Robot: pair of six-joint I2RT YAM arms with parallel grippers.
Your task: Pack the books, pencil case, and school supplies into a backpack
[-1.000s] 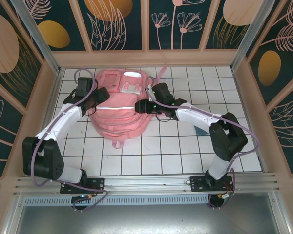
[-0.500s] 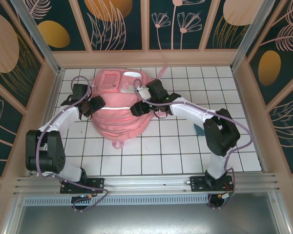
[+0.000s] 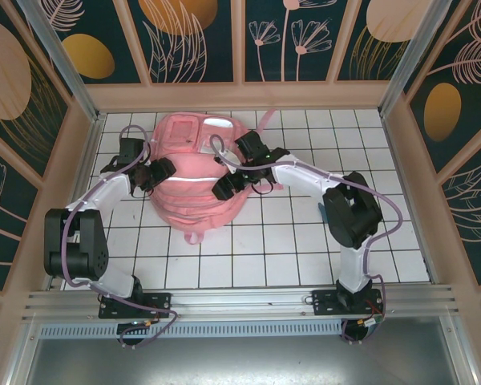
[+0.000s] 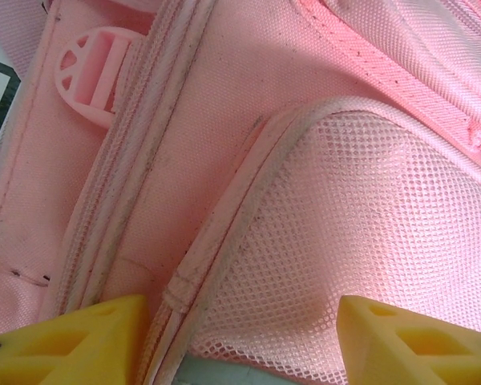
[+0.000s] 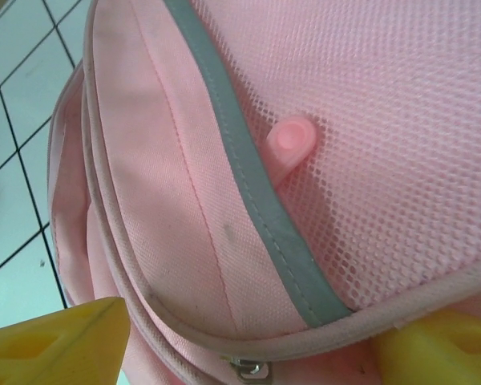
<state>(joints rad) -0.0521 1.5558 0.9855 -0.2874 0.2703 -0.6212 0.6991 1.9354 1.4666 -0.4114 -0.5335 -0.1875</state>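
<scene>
Backpack point(image 3: 194, 202) sits under left claw point(image 3: 160, 172) and right claw point(image 3: 224, 187), both spread apart, seemingly ungripped.

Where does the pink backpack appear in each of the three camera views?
Top external: backpack at upper centre-left of the white tiled table.
Left wrist: backpack close up, mesh pocket at lower right.
Right wrist: backpack across centre and right, grey strip running diagonally.
Shared landmark: the tiled table, also at the right wrist's upper left.
</scene>
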